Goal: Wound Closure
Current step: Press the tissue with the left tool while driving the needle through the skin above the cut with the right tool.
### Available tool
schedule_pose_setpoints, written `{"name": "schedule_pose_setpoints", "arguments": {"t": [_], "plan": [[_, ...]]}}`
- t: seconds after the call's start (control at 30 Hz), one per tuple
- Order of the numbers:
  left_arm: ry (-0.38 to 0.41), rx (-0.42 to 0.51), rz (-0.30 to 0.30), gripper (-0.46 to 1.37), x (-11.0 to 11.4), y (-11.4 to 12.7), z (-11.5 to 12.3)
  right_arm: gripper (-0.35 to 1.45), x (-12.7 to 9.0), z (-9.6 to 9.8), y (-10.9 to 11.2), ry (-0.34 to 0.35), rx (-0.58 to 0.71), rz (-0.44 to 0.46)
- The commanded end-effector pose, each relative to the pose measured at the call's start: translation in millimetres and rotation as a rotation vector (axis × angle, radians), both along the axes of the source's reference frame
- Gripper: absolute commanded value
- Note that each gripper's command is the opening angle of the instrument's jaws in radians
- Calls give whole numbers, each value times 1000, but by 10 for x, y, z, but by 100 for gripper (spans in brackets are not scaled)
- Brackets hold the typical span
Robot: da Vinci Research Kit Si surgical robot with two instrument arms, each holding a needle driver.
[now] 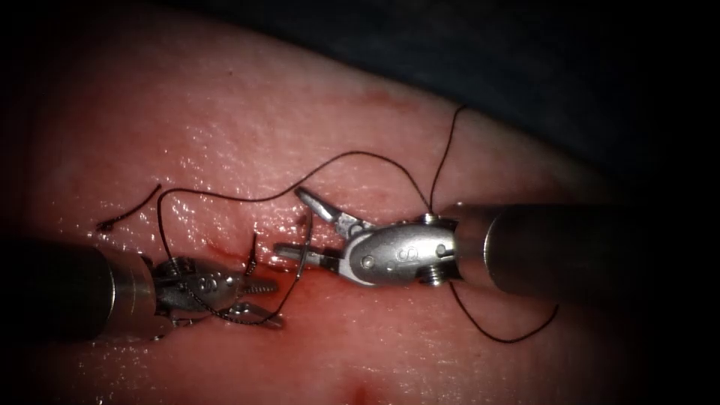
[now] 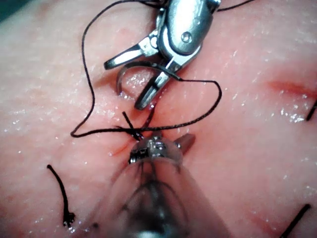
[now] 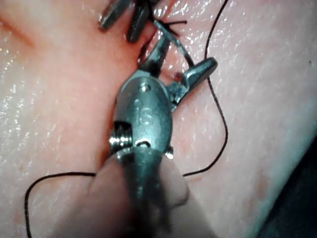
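Between open, empty tools [image 1: 300, 225] [image 1: 262, 304]: dark curved needle [image 1: 306, 244], partly in tissue [image 1: 225, 135].

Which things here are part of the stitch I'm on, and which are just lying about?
In the job: curved needle beside the open right claw, unheld, tip at the tissue; thread; open left claw, empty.
Lying about: cut end of thread.
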State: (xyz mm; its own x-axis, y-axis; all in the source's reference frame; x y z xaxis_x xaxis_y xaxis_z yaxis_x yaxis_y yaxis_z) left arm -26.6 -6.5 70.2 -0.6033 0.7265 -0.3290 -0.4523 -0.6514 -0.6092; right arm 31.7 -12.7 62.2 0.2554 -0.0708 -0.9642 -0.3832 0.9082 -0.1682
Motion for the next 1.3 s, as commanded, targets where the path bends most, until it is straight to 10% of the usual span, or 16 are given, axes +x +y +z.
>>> {"name": "schedule_pose_setpoints", "arguments": {"t": [0.03,0.37,0.47,0.9,1.3], "plan": [[-4,3,1,21,0,0,0,46,1,-1,1,0,-11,-7],[-3,2,1,21,-1,0,0,34,1,-8,5,-25,-127,-36],[-3,2,1,21,-1,0,0,-33,2,-7,4,-26,-176,-62],[-3,2,1,19,-1,0,0,-35,10,3,3,-223,-269,-215],[-4,3,2,23,0,0,-1,-35,4,50,-7,-304,-21,-179]]}}
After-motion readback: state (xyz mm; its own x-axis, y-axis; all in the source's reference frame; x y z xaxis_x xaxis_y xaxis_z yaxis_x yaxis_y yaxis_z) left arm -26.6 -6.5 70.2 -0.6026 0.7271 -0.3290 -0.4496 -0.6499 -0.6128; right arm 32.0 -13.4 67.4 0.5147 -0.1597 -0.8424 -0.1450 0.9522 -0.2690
